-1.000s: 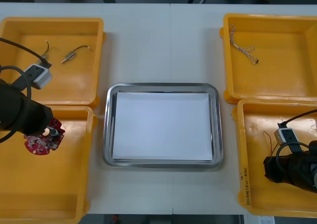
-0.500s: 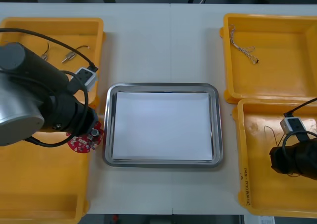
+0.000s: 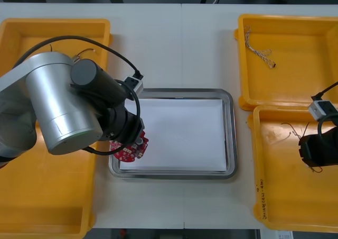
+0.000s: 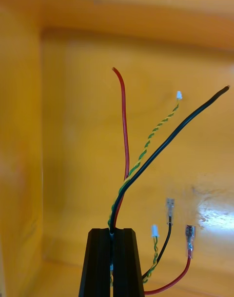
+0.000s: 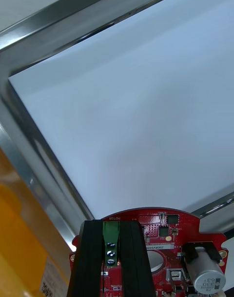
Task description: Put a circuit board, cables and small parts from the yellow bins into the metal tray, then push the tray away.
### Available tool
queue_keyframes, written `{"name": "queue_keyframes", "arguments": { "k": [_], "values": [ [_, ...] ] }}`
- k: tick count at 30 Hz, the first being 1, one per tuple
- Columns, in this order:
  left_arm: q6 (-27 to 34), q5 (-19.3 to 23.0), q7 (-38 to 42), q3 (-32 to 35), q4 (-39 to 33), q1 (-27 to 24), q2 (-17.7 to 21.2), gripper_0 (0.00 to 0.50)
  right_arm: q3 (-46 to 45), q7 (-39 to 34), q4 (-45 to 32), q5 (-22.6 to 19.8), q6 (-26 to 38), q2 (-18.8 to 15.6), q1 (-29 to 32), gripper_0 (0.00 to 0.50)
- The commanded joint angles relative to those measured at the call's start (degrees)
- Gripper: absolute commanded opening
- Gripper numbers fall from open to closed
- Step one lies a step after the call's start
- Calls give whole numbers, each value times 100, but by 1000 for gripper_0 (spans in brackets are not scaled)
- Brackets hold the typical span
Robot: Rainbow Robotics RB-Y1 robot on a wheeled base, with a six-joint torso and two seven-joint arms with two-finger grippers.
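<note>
Red and round, the board point(image 3: 130, 148) hung clamped in the left end effector point(image 3: 128, 141) over the near left corner of the tray point(image 3: 230, 128). Part of it was above the white inside and part above the shiny rim; whether it touched the tray could not be told. From the left wrist, the left end effector point(image 5: 110, 226) had its two black fingers point(image 5: 90, 258) pinched on the board point(image 5: 163, 246) at a green block point(image 5: 110, 243) on its edge. A silver cylinder point(image 5: 209, 277) stood on the board just beside them, and the rim of the tray point(image 5: 46, 31) ran past beyond. The bulky silver left arm point(image 3: 58, 112) reached in from the left side, covering much of the near left bin point(image 3: 31, 202) and part of the far left bin point(image 3: 21, 33). The right end effector point(image 3: 316, 148) sat over the near right bin point(image 3: 280, 196), toward its far outer part and well apart from the tray, closed tight on the cables point(image 3: 290, 129). From the right wrist, the right end effector point(image 4: 112, 231) gripped a red, a black and a twisted green-and-yellow strand together. The cables point(image 4: 146, 153) fanned out past the fingertips, their other ends with small metal tips hanging beside the fingers. In the far right bin point(image 3: 296, 85) lay one twisted cable point(image 3: 259, 51), near its far left corner. Bins and tray stood on the light table point(image 3: 174, 43).
</note>
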Motion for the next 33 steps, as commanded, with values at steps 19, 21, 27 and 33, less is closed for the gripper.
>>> {"name": "queue_keyframes", "arguments": {
  "k": [19,21,27,33],
  "values": [
    [-1359,-538,228,-1210,1006,-317,-159,0,-732,-129,-214,-1405,1555,-802,-1663,0],
    [-1438,-530,237,-1236,1041,-317,-142,0,-715,-164,-214,-1440,1555,-793,-1812,0],
    [-1552,-538,219,-1298,1164,-317,-133,0,-574,-287,-214,-1844,1555,-793,-2243,0],
    [-1631,-591,237,-1386,1208,-317,-107,0,-11,-436,-214,-1748,1555,-793,-2709,0]
  ]
}}
